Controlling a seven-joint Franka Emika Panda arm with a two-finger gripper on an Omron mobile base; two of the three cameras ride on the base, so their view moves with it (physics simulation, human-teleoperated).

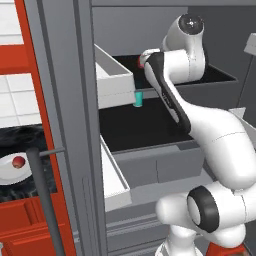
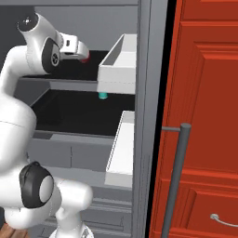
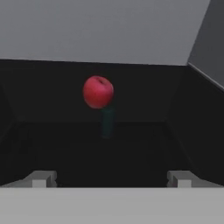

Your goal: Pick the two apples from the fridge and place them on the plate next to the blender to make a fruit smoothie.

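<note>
end effector [image 3: 109,179] spread, empty, facing apple [image 3: 98,92] on fridge shelf [image 3: 131,153]; other apple [image 1: 19,161] on plate [image 1: 7,170].

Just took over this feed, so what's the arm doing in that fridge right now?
The arm reaches into the open fridge at its upper black shelf. The gripper is open and empty, aimed at a red apple ahead on that shelf, not yet between the fingers. The other apple already lies on the plate outside.
</note>
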